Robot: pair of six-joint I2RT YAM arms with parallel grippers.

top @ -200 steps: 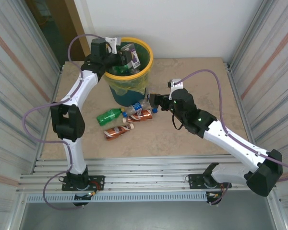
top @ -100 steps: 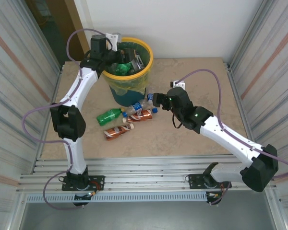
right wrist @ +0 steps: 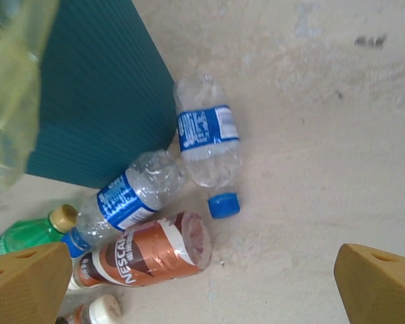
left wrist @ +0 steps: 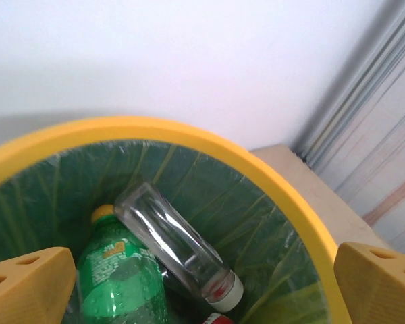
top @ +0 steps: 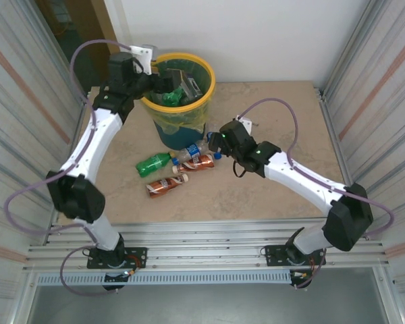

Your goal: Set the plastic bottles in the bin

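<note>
The bin (top: 210,82), yellow-rimmed with a teal body, stands at the table's far left-centre. My left gripper (top: 163,86) hangs open over its left side, holding nothing. In the left wrist view the gripper (left wrist: 202,291) looks down past the rim (left wrist: 256,169) at a clear bottle (left wrist: 175,246) and a green bottle (left wrist: 118,277) inside. On the table by the bin lie clear blue-labelled bottles (right wrist: 206,131) (right wrist: 131,196), a brown Nescafe bottle (right wrist: 145,253) and a green bottle (top: 153,163). My right gripper (top: 214,143) hovers open just right of them, shown above them as gripper (right wrist: 202,283).
A second brown bottle (top: 165,186) lies nearer the front. A blue cap (right wrist: 224,204) sits on each of the clear bottles. The bin's teal wall (right wrist: 94,88) touches them. Corrugated metal walls (top: 27,101) close both sides.
My left gripper opened and let go a purple-labelled bottle into the bin, then drew back left. My right arm came down toward the bottles on the table.
</note>
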